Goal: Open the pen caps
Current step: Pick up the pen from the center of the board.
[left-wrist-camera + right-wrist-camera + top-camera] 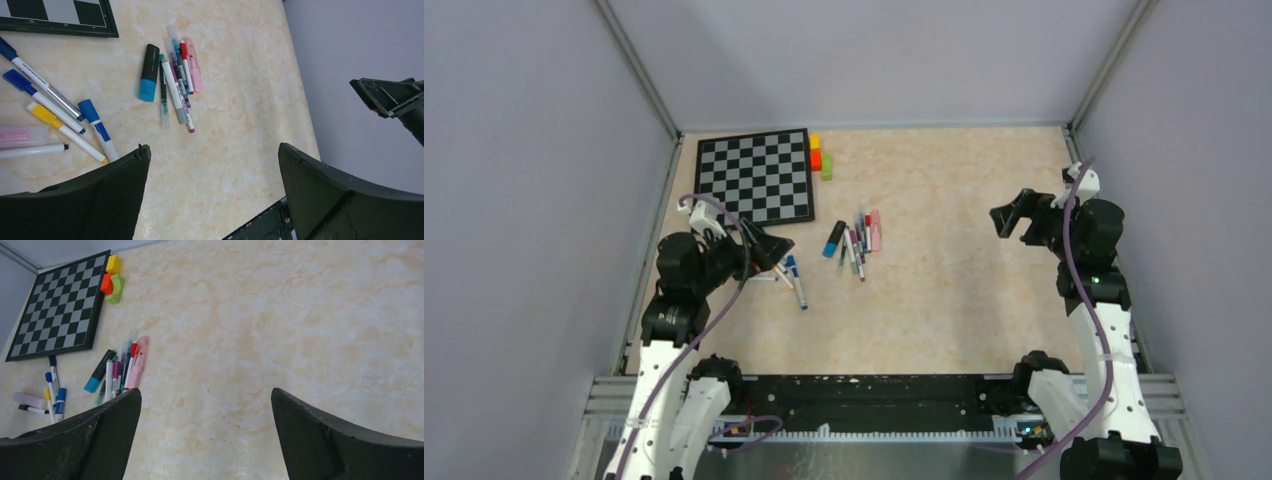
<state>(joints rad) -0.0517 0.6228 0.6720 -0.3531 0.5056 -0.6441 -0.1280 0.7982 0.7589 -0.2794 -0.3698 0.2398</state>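
- left gripper [767,250]: jaws spread wide, empty; arm folded forward, raised over the table [964,300] at its 9 o'clock side, wrist aimed toward 3 o'clock.
- loose pens [55,117]: flat on the table at 4 o'clock of the left gripper, just beside it; caps [89,109] look on.
- pen pile [856,245]: mid table, 3 o'clock of the left gripper, pens touching.
- right gripper [1014,215]: spread wide, empty; arm raised at the table's 3 o'clock side, well apart from the pens, facing 9 o'clock.
- step: first pick, i think. take a loose pen, not the pile; one gripper pinches the barrel, the other the cap, pull straight along the pen.
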